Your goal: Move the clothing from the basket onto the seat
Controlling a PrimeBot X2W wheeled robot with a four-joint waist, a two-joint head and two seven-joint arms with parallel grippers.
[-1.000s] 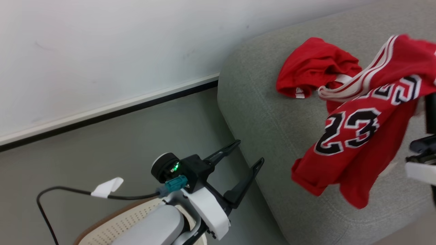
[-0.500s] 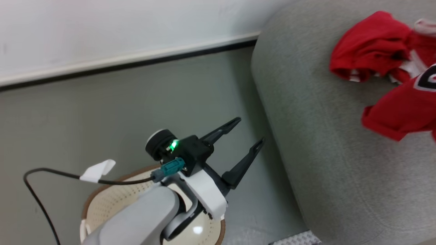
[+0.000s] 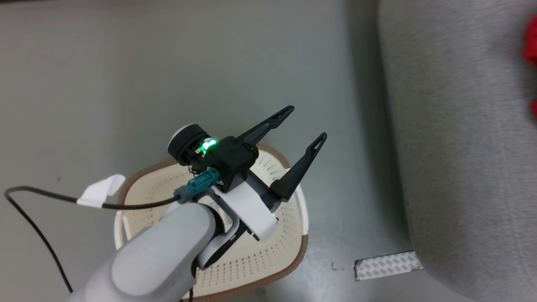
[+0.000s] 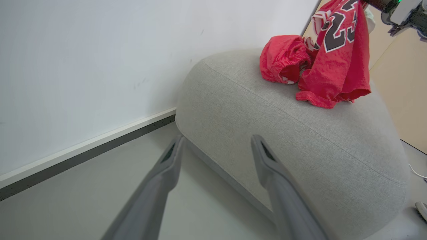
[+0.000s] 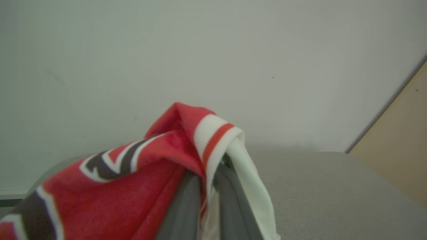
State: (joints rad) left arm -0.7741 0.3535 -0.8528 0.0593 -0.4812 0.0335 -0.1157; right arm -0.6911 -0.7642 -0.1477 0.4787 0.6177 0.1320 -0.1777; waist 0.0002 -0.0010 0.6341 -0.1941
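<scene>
- The left gripper (image 3: 307, 121) hangs with its two long dark fingers spread wide apart and nothing between them.
- Directly beneath its wrist and pale forearm stands the oval cream-white perforated plastic basket (image 3: 235, 268) with a brown rim, on the plain grey floor (image 3: 126, 84).
- A thin black cable with a white tag (image 3: 100, 193) trails away behind the left gripper's wrist.
- Just ahead of the left fingertips, in the left wrist view, rises the rounded corner of the large light grey fabric-upholstered seat (image 4: 283, 133).
- A small ribbed metal plate (image 3: 386, 265) lies on the floor to the left gripper's right, at the seat's foot.
- Far ahead of the left gripper and to its right, a crumpled pair of bright red shorts (image 4: 282, 56) lies on the seat top.
- The bright red white-trimmed number-23 jersey (image 4: 337, 66) hangs touching the shorts on their right side, and its lower hem reaches the seat top.
- The right gripper (image 5: 210, 176) has its fingers pressed together, clamped on the jersey's white-and-red ribbed edge.
- The cloth folds over the right fingertips and falls away to their left; the seat top spreads below and beyond them.
</scene>
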